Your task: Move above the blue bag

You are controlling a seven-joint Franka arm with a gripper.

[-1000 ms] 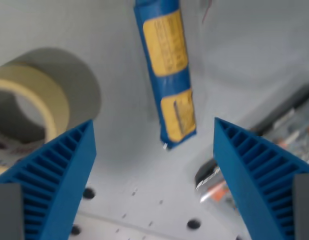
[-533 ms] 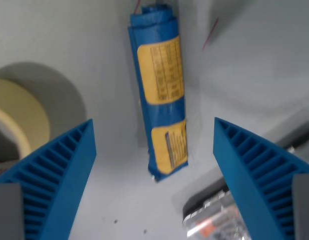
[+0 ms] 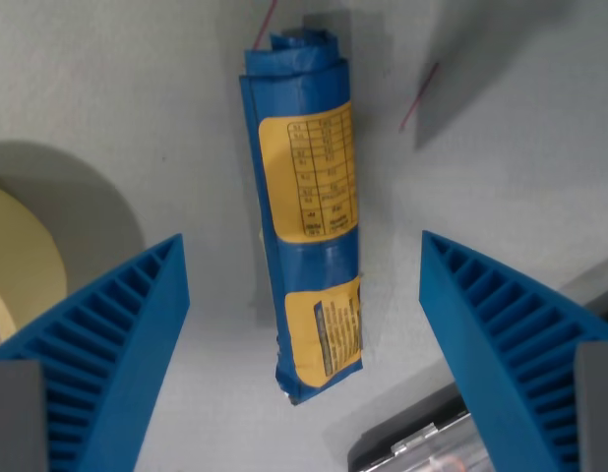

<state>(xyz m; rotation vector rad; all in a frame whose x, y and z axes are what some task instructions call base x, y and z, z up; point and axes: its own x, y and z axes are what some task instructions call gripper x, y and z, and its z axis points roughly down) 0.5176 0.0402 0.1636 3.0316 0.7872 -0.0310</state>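
Note:
The blue bag (image 3: 302, 216) is a rolled blue packet with two yellow labels, lying lengthwise on the grey table in the middle of the wrist view. My gripper (image 3: 304, 295) hangs above it, open, with nothing between its blue ribbed fingers (image 3: 117, 344). One finger stands at the wrist view's left of the bag and the other at its right. The bag's lower end lies between the two fingers, and its upper end reaches toward the top of the picture.
A roll of beige tape (image 3: 24, 261) sits at the wrist view's left edge, partly cut off. A clear plastic packet with a dark edge (image 3: 422, 447) shows at the bottom right. A thin red thread (image 3: 419, 96) lies on the table at the upper right.
The camera has moved forward along the table: the bag has slid down the picture toward the middle, the tape roll has drifted off to the left, and the table's holes have left the view.

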